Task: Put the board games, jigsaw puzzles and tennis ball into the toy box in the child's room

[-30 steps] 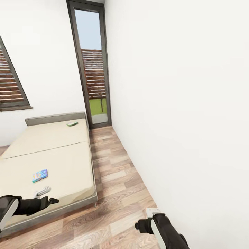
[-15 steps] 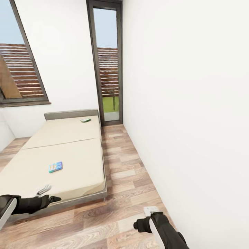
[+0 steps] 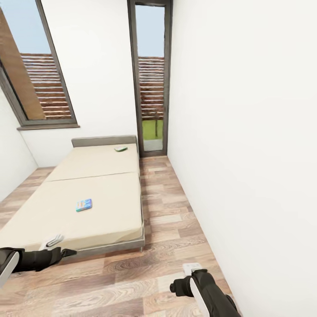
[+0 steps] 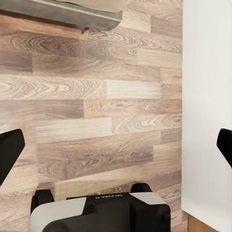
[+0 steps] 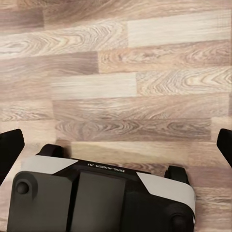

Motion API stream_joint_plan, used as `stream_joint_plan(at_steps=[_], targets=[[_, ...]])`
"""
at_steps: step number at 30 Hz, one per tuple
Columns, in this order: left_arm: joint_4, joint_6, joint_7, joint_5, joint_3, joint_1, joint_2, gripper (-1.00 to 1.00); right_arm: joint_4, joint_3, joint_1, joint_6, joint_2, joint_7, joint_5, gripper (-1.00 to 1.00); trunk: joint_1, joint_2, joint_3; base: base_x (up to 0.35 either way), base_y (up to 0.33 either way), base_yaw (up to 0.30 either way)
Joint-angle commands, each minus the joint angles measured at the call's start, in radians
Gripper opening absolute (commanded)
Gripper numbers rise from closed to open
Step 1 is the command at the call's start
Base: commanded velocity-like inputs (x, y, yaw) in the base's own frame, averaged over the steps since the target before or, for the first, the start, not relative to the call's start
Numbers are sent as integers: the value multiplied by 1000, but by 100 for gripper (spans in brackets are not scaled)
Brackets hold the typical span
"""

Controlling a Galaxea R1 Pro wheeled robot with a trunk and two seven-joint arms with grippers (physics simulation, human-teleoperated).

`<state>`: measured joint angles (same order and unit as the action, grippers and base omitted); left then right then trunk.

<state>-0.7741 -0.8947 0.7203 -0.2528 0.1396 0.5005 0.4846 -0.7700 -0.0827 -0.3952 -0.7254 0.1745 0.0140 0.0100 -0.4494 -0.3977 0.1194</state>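
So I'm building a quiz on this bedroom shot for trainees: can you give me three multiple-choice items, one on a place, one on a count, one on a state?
1. Where does the blue multicoloured board game lie?
A. on the bed's near half
B. on the floor
C. on the window sill

2. How many board games lie on the bed?
A. one
B. two
C. four

3. What state is the left tool in?
A. shut on a game
B. open, holding nothing
C. shut on a ball

Key: 1 A, it rests this side of the mattress seam. 2 B, the blue one plus a green and white one near the headboard. 3 B, its fingertips stand wide apart over bare wood plank floor.
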Motion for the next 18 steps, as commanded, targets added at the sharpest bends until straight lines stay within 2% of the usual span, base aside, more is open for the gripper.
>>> stream_joint_plan(at_steps=[1,9,18], targets=[[0,-4,4,1,2,1,0,100,-2,0,-1,-5,0,1,1,100,-1,-2,4,0,0,172],[-1,-3,40,2,0,1,0,100,-2,-1,-1,-6,0,0,1,100,-1,-2,14,0,0,197],[-1,-3,85,4,0,1,0,100,-2,-3,-1,-4,0,-4,1,100,-1,-2,21,0,0,252]])
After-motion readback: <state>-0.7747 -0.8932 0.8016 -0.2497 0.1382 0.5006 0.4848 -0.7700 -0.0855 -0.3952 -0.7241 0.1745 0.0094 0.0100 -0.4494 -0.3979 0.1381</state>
